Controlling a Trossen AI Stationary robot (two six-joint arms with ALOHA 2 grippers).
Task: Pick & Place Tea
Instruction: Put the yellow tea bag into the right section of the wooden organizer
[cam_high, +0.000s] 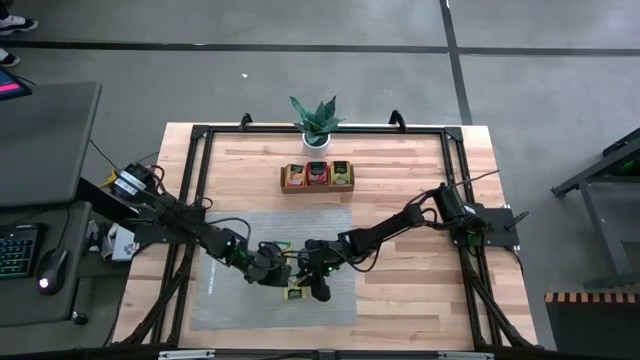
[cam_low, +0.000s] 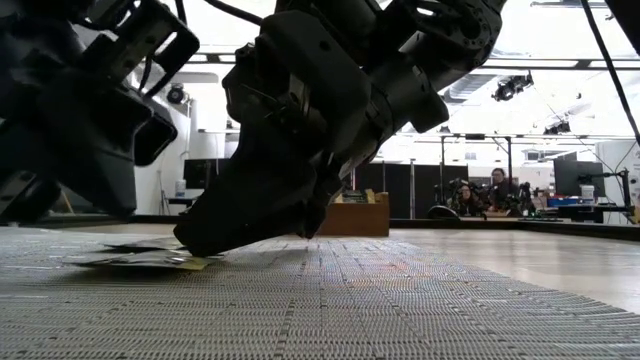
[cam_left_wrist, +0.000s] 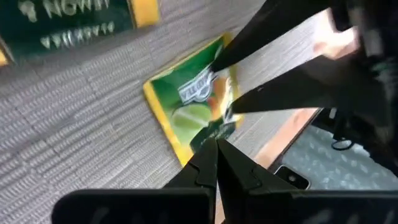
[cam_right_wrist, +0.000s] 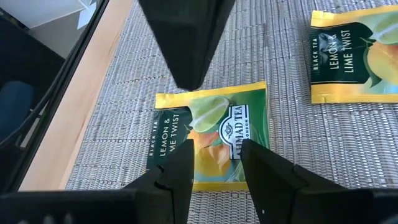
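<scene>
A green-and-yellow lemon-lime tea sachet (cam_right_wrist: 211, 134) (cam_left_wrist: 193, 106) lies flat on the grey ribbed mat (cam_high: 235, 295), between both grippers. My left gripper (cam_left_wrist: 216, 146) is shut, its tip in the air near one edge of the sachet. My right gripper (cam_right_wrist: 214, 152) is open, its two fingertips over the opposite edge of the same sachet. In the high view the grippers meet near the mat's middle, by the sachet (cam_high: 295, 292). A second, alike sachet (cam_right_wrist: 354, 56) (cam_high: 283, 247) lies flat on the mat close by. My left gripper has its shut fingertips (cam_right_wrist: 186, 74) raised clear of the sachet's yellow edge (cam_right_wrist: 205, 94), slanting down from the table's left. They neither pinch that edge nor rest against it. My right gripper's open fingertips (cam_right_wrist: 180, 155) stand on the sachet's printed face near its edge (cam_right_wrist: 214, 180), slanting down from the right. The sachet stays flat on the mat.
A brown three-compartment wooden tray (cam_high: 284, 178) holding sachets stands toward the far edge, with a potted plant (cam_high: 317, 122) behind it. A black frame (cam_high: 200, 135) runs round the table. Bare wood lies right of the mat. People sit in the room beyond.
</scene>
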